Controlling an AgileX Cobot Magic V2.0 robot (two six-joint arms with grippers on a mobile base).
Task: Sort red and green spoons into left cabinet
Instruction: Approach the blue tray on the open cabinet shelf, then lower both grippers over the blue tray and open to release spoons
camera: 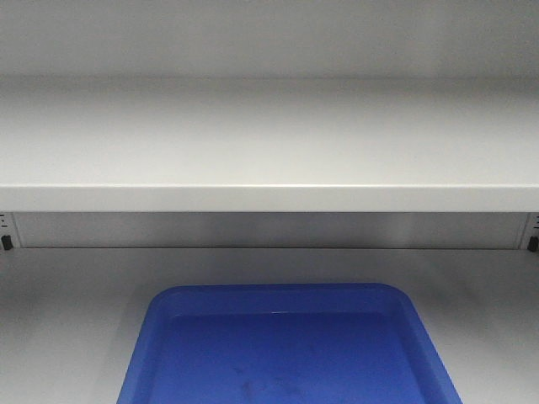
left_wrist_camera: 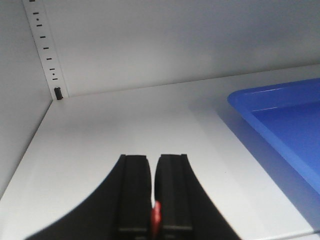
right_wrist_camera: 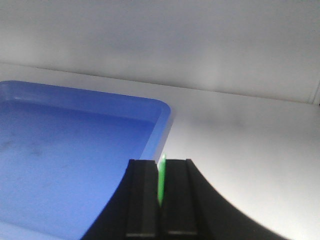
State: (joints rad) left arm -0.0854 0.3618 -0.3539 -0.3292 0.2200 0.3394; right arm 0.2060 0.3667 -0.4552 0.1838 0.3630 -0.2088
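In the left wrist view my left gripper (left_wrist_camera: 153, 159) is shut on the red spoon (left_wrist_camera: 156, 215); only a short red sliver shows between the black fingers. It hovers over the pale lower shelf board of the left cabinet (left_wrist_camera: 125, 125), left of the tray. My right gripper (right_wrist_camera: 160, 162) is shut on the green spoon (right_wrist_camera: 161, 177), a thin green strip poking up between its fingers, at the tray's right rim. Neither gripper appears in the front view, which faces the cabinet (camera: 269, 189).
A blue plastic tray (camera: 286, 345) lies on the lower shelf board, its corner showing as the tray (left_wrist_camera: 280, 120) and the tray (right_wrist_camera: 75, 150). Black shelf pegs (left_wrist_camera: 58, 93) sit in the slotted side rails. An upper shelf board (camera: 269, 143) overhangs the space.
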